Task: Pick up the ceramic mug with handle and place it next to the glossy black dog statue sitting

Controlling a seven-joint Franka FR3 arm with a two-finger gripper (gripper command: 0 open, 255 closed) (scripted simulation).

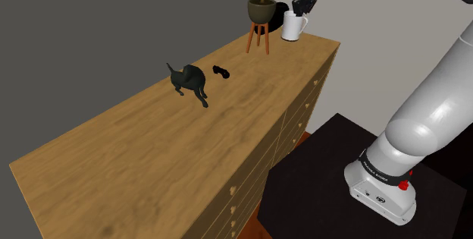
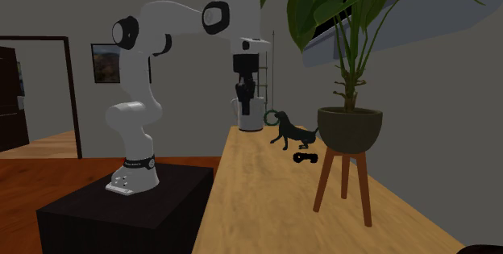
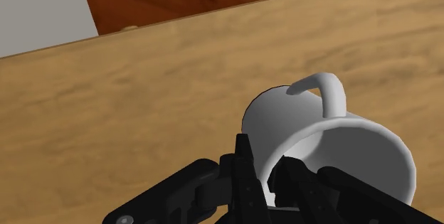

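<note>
A white mug with a handle is held in the air above the wooden dresser top, slightly tilted. My black gripper comes down from above and is shut on the mug's rim. In the wrist view the fingers clasp the wall of the mug, one inside and one outside, with the handle turned away from them. The glossy black dog statue stands near the middle of the top, well apart from the mug. In the second exterior view the mug is under the gripper, and the dog is beside it.
A potted plant on a three-legged wooden stool stands at the far end, well apart from the mug; it is large in the second exterior view. A small black object lies beside the dog. The dresser's drawer fronts face the dark stand.
</note>
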